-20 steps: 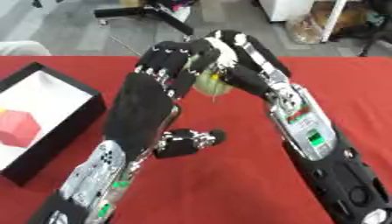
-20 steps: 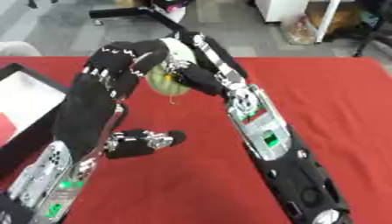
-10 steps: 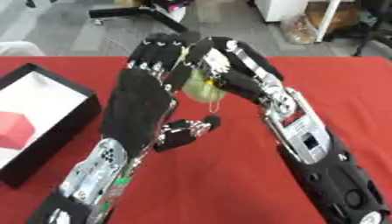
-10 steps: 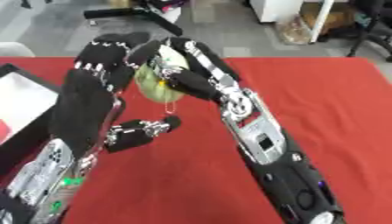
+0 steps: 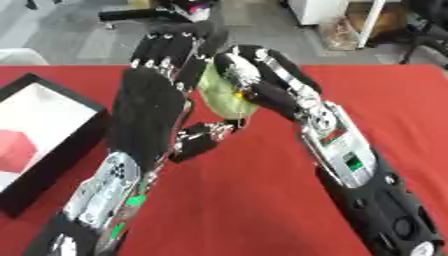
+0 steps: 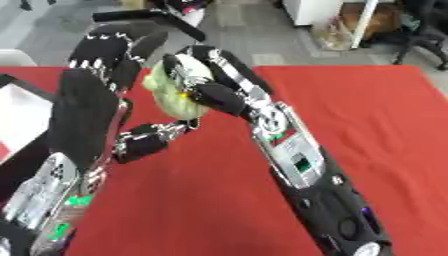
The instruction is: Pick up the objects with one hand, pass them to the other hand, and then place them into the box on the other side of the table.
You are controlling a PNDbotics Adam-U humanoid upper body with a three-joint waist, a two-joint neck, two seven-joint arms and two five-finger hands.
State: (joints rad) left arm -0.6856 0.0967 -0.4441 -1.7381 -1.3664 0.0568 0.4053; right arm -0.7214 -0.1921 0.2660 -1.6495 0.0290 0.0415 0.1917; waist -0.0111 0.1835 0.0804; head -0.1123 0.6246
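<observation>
Right now my two hands meet above the middle of the red table (image 5: 262, 200), lifted clear of the cloth, with a pale yellow-green object (image 5: 220, 95) caught between them. My right hand (image 5: 262, 82) reaches in from the right side with its fingers curled round the object, pinching it from the right and from above. My left hand (image 5: 153, 107) stands upright against the object's left side, its back turned to the camera, the fingers (image 5: 166, 47) bent and close together, their tips pointing toward the right. My left thumb (image 5: 203, 140) sticks out below the object, bent toward my right wrist; I cannot tell whether it touches the object. I also cannot tell whether my left palm presses on the object or only stands just beside it, since the back of the hand hides that side. A thin pale string or stalk seems to hang from the object's underside, too small to make out.

At the table's left edge sits the box (image 5: 83, 137), black-walled with a white floor, well apart from both hands. A red block (image 5: 13, 152) lies inside it, near its left side
</observation>
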